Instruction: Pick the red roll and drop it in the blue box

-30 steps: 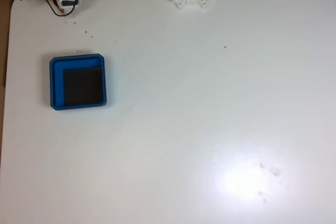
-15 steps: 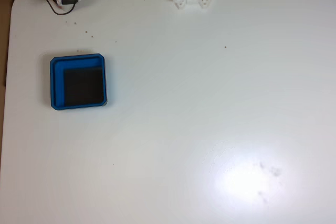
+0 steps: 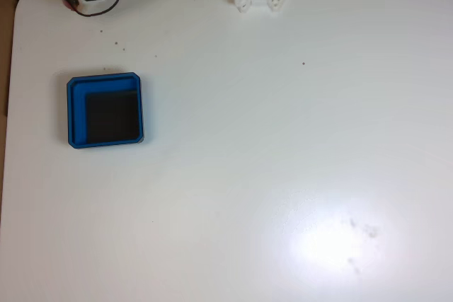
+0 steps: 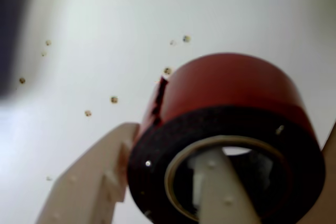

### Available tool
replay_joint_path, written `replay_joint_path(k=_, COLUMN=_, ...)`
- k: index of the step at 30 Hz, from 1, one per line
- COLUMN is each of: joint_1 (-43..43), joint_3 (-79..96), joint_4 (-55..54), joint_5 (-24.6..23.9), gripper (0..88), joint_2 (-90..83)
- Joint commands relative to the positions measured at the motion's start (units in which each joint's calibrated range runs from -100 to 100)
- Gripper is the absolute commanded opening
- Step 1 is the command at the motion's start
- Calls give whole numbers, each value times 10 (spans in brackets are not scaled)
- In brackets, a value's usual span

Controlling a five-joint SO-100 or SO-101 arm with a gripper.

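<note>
Now | your hand [image 4: 210, 182] is clamped on the red roll [image 4: 231, 95], one finger through its hole | blue box [image 3: 105, 111] sits well apart on the counter [image 3: 283, 139] | carry there.

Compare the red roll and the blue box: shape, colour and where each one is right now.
Shape: the roll is a ring with a round central hole; the box is a shallow square tray with rounded corners.
Colour: the roll has a red side and a dark face; the box has blue walls and a black floor.
Place: the roll sits on a claw finger; the box lies on the table, nothing in it.
</note>
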Motion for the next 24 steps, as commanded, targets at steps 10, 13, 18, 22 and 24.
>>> replay_joint_path(k=10, joint_1=-208, joint_3=-35, joint_4=42, joint_5=-2, gripper=14, joint_2=-55)
replay_joint_path(k=13, joint_1=-234, joint_3=-35, joint_4=42, joint_5=-2, gripper=14, joint_2=-54)
replay_joint_path(k=18, joint_1=-260, joint_3=-36, joint_4=41, joint_5=-3, gripper=14, joint_2=-49)
replay_joint_path(k=22, joint_1=-275, joint_3=-36, joint_4=27, joint_5=-3, gripper=16, joint_2=-34)
replay_joint_path(k=24, joint_1=-276, joint_3=-37, joint_4=-4, joint_5=-3, gripper=16, joint_2=-21)
